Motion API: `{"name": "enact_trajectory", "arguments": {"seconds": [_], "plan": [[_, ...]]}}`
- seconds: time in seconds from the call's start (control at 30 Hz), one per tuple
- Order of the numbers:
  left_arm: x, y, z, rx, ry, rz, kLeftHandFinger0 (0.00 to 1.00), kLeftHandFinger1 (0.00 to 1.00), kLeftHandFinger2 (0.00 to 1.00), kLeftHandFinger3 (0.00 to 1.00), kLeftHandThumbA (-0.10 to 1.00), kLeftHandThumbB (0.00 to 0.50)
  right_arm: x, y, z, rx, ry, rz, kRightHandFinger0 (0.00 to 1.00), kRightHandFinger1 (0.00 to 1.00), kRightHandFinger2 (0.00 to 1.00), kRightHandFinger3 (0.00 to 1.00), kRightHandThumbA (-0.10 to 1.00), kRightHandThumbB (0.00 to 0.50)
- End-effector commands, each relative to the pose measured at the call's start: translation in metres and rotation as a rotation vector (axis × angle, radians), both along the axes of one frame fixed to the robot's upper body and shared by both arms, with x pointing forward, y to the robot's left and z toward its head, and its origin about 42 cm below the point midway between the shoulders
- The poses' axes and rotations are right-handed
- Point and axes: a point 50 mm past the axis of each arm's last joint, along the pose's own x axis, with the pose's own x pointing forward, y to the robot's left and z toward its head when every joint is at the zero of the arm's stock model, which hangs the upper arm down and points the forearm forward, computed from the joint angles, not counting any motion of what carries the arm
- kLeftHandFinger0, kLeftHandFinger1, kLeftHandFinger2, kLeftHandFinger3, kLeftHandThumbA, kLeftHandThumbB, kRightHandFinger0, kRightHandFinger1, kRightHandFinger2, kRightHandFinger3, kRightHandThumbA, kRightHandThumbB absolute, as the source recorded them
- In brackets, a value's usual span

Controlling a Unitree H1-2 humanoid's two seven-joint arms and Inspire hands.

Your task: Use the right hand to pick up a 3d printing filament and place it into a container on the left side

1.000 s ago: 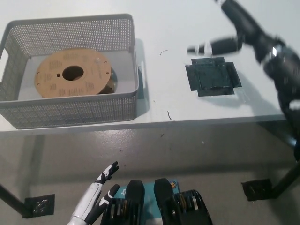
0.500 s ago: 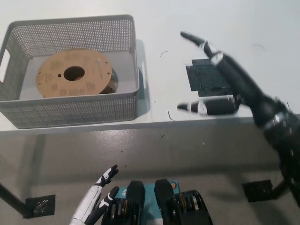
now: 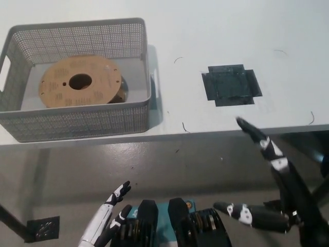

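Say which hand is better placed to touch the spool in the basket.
Left, marginally. The filament spool lies in the grey mesh basket on the table's left; the white left hand hangs open on that side. The black right hand is open, low at the right.

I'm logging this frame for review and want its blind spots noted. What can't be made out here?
All in the head view:
- Filament spool: only its cardboard face shows; the basket wall hides the winding.
- Spool label print: too small to read.
- Right hand: its wrist is cut off by the lower right edge.
- Left hand: cut off by the bottom edge.
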Motion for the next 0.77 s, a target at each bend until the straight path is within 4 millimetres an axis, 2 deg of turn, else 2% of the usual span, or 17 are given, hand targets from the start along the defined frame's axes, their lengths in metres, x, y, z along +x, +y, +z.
{"name": "enact_trajectory", "arguments": {"seconds": [0.0,0.03,0.07,0.13,0.2,0.27,0.3,0.37,0.5,0.57,0.63,0.73], "plan": [[0.002,-0.006,0.009,-0.041,-0.076,0.013,1.0,1.0,1.0,1.0,1.0,0.218,-0.003,0.0,-0.027,0.138,-0.045,-0.051,1.0,1.0,1.0,1.0,1.0,0.273],[0.002,-0.006,0.009,-0.04,-0.077,0.014,1.0,1.0,1.0,1.0,1.0,0.22,-0.002,0.003,-0.044,0.169,0.028,-0.055,1.0,1.0,1.0,1.0,1.0,0.286],[0.002,-0.006,0.009,-0.04,-0.077,0.015,1.0,1.0,1.0,1.0,1.0,0.227,-0.002,0.005,-0.052,0.178,0.056,-0.057,1.0,1.0,1.0,1.0,1.0,0.278],[0.002,-0.006,0.01,-0.042,-0.077,0.015,1.0,1.0,1.0,1.0,1.0,0.226,0.0,0.01,-0.082,0.195,0.145,-0.078,1.0,1.0,1.0,1.0,1.0,0.251],[0.002,-0.006,0.009,-0.038,-0.077,0.014,1.0,1.0,1.0,1.0,1.0,0.227,0.002,0.012,-0.095,0.187,0.172,-0.093,1.0,1.0,1.0,1.0,1.0,0.258],[0.001,-0.006,0.008,-0.037,-0.074,0.013,1.0,1.0,1.0,1.0,1.0,0.229,0.005,0.013,-0.112,0.171,0.201,-0.091,1.0,1.0,1.0,1.0,1.0,0.233],[0.0,-0.006,0.008,-0.041,-0.072,0.013,1.0,1.0,1.0,1.0,1.0,0.227,0.006,0.013,-0.122,0.151,0.23,-0.098,1.0,1.0,1.0,1.0,1.0,0.245],[-0.001,-0.007,0.008,-0.045,-0.073,0.017,1.0,1.0,1.0,1.0,1.0,0.216,0.008,0.013,-0.135,0.128,0.269,-0.106,1.0,1.0,1.0,1.0,1.0,0.234],[-0.003,-0.007,0.007,-0.04,-0.071,0.022,1.0,1.0,1.0,1.0,1.0,0.218,0.013,0.01,-0.154,0.091,0.346,-0.106,1.0,1.0,1.0,1.0,1.0,0.253],[-0.004,-0.007,0.006,-0.041,-0.07,0.023,1.0,1.0,1.0,1.0,1.0,0.217,0.014,0.011,-0.158,0.074,0.36,-0.1,1.0,1.0,1.0,1.0,1.0,0.234],[-0.003,-0.007,0.006,-0.049,-0.068,0.026,1.0,1.0,1.0,1.0,1.0,0.21,0.018,0.011,-0.165,0.009,0.388,-0.091,1.0,1.0,1.0,1.0,1.0,0.277],[-0.005,-0.005,0.006,-0.045,-0.072,0.037,1.0,1.0,1.0,1.0,1.0,0.214,0.023,0.015,-0.169,-0.012,0.392,-0.07,1.0,1.0,1.0,1.0,1.0,0.271]]}}
